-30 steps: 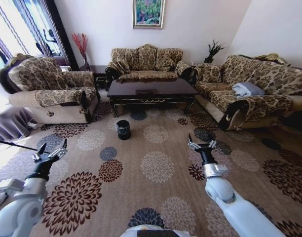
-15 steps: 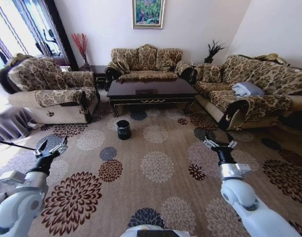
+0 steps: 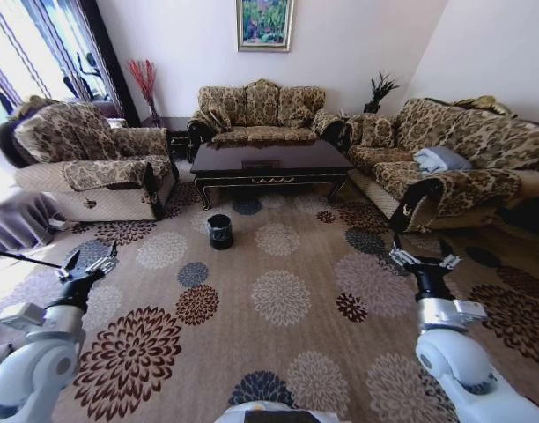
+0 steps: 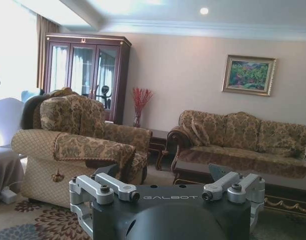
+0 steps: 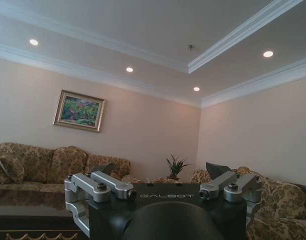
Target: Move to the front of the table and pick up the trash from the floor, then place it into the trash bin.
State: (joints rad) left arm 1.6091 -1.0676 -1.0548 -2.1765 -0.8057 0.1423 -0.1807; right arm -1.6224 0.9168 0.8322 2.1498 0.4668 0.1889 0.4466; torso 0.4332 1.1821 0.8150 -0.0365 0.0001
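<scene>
The table [image 3: 268, 162], long, low and dark brown, stands across the room in front of the back sofa; its top also shows in the left wrist view [image 4: 289, 183] and in the right wrist view [image 5: 23, 201]. The small black trash bin [image 3: 220, 231] sits on the flowered carpet floor [image 3: 278, 298] just before the table's left end. The trash is out of view. My left gripper [image 3: 87, 263] [image 4: 165, 172] hangs open over the carpet at the near left, holding nothing. My right gripper [image 3: 424, 260] [image 5: 163, 170] is open and empty at the near right.
A patterned armchair [image 3: 89, 159] stands at the left, a sofa [image 3: 261, 110] behind the table and a long sofa [image 3: 446, 163] along the right wall. A grey cloth [image 3: 18, 220] and a thin dark rod [image 3: 23, 258] lie at the far left.
My right arm has swung outward to the right, from the middle of the carpet toward the right sofa. My left gripper has drifted slightly left. The room and the bin stay put.
</scene>
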